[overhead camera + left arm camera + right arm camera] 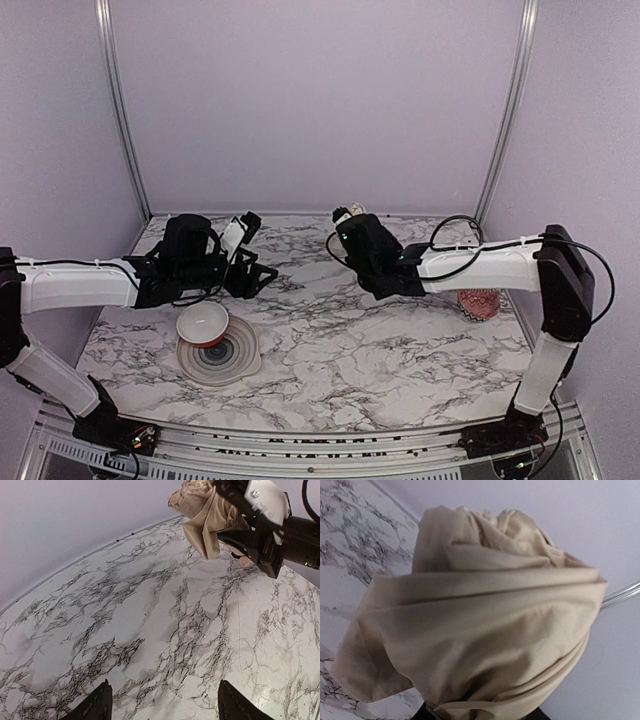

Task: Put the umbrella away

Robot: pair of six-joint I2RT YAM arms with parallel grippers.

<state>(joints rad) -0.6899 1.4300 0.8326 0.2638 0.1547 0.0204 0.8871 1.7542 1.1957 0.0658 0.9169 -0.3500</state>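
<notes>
Right jaws: clamped on the umbrella (pixel 480 615), cream fabric bunched just ahead of them, held aloft over the back of the worktop (pixel 400 340), likely for carrying to storage. Left jaws: parted, empty, raised over the worktop, well apart from the umbrella, seemingly on standby.

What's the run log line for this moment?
right gripper: shut on umbrella, folded, held above table | left gripper: open, empty, over table | bowl: on plate

My marble table (pixel 340 335) is carrying a ribbed grey plate (pixel 238 360) at near left and a red cup (pixel 478 303) at its right edge
</notes>
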